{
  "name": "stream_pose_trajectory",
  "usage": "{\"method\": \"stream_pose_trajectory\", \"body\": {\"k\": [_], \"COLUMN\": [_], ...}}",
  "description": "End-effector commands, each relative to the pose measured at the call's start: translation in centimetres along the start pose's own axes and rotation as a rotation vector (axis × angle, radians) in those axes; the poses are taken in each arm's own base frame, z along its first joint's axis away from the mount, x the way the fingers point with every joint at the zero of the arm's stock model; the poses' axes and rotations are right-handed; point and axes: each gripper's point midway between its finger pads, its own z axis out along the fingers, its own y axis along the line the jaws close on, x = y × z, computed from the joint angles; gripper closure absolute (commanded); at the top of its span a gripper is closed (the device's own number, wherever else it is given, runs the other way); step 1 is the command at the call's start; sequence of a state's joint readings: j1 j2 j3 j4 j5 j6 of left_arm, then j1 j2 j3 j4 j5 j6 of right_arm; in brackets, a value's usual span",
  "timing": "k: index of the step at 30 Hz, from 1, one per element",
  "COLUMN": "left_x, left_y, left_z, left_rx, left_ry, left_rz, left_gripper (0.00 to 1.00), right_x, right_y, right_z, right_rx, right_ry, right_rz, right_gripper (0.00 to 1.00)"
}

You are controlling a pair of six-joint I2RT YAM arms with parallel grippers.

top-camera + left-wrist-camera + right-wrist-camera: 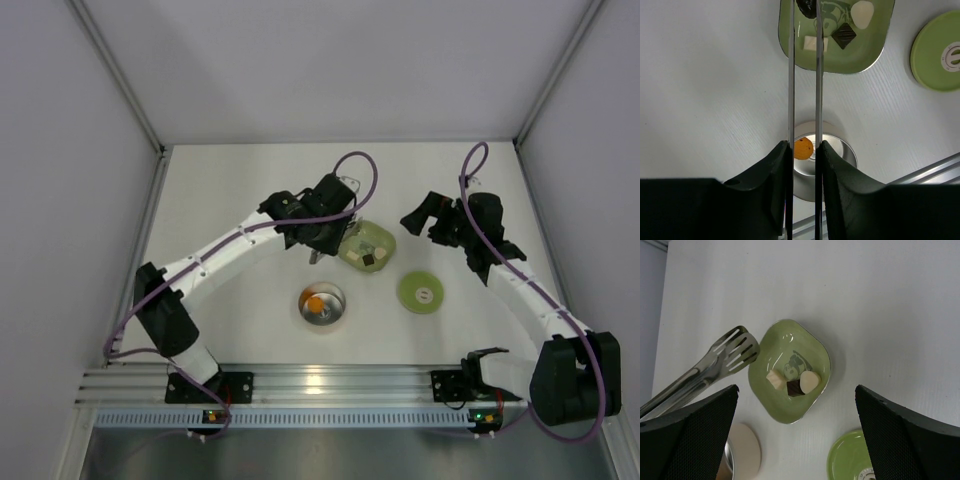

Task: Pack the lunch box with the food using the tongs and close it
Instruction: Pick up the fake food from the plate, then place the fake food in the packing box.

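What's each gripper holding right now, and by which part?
The left gripper is shut on the tongs, squeezing both arms partway along their length. The right gripper is open and holds nothing.

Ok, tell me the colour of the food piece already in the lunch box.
Orange; the piece in the lunch box shows best in the left wrist view.

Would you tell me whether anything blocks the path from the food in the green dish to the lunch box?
Nothing visible does: only bare table lies between the dish and the open lunch box, and the lid sits aside.
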State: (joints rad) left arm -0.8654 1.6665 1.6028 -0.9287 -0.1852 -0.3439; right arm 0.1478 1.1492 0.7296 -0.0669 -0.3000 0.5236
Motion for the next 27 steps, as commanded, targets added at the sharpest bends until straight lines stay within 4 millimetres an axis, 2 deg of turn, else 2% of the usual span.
{"method": "stream_pose_trajectory", "body": {"k": [1,6,7,9,10,13,18,27], "left_x": [-1.0,2.1,2.8,4.2,4.7,6.4,9.8,13.2], "left_y": [0.6,1.6,1.9,1.8,2.0,1.9,2.4,2.2], "left_z": [-4.5,-6.4,-7.3,-7.7,-8.6,-9.7,-10.3,-11.6], "left_rx": [0.018,0.031,0.038,0.064,0.077,0.119,0.145,0.217], "left_ry": [-0.074,-0.039,-0.033,-0.006,-0.012,0.008,0.067,0.111], "left_rz": [-0.007,-0.007,-0.01,-0.009,-0.011,-0.012,-0.022,-0.038], "left_gripper": [0.68,0.66,0.66,0.66,0.66,0.66,0.66,0.65], "right_x": [-1.7,-2.0,-2.1,-2.3,-2.3,-2.3,-2.3,-2.0], "right_y": [1.3,1.4,1.2,0.9,0.9,1.0,1.1,0.8], "right_z": [-0.5,-0.4,-0.3,-0.2,-0.1,0.1,0.0,-0.4], "right_rx": [-0.024,-0.019,-0.005,0.007,0.007,0.002,0.003,0.023], "right_ry": [-0.044,-0.045,-0.05,-0.048,-0.046,-0.043,-0.041,-0.035], "right_rz": [-0.037,-0.052,-0.054,-0.055,-0.057,-0.051,-0.048,-0.048], "right_gripper": [0.01,0.02,0.01,0.01,0.01,0.01,0.02,0.02]}}
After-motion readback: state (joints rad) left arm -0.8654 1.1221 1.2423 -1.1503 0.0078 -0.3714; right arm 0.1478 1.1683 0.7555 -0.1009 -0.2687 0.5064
